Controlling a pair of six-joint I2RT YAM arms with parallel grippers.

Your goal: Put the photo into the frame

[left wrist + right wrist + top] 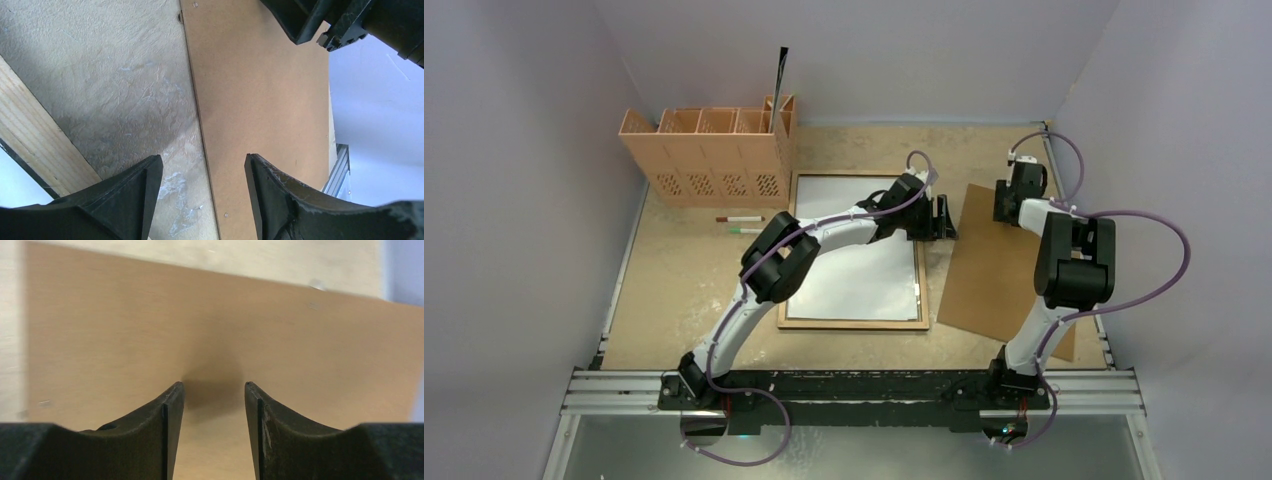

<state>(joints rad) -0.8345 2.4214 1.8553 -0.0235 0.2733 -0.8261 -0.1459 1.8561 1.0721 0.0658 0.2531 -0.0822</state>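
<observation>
The frame [854,322] lies back-up at the picture's centre with a white sheet [864,270] inside it, probably the photo face down. The brown backing board [984,280] lies flat just right of it. Flat on the table [684,280], that board offers little to pinch, so it may skid against the frame and nudge the sheet crooked, or a fingertip may scrape the tabletop. The left gripper [943,218] hovers fairly wide and empty over the board's left edge, while the right gripper [1007,205], half spread and empty, hangs over its upper part.
</observation>
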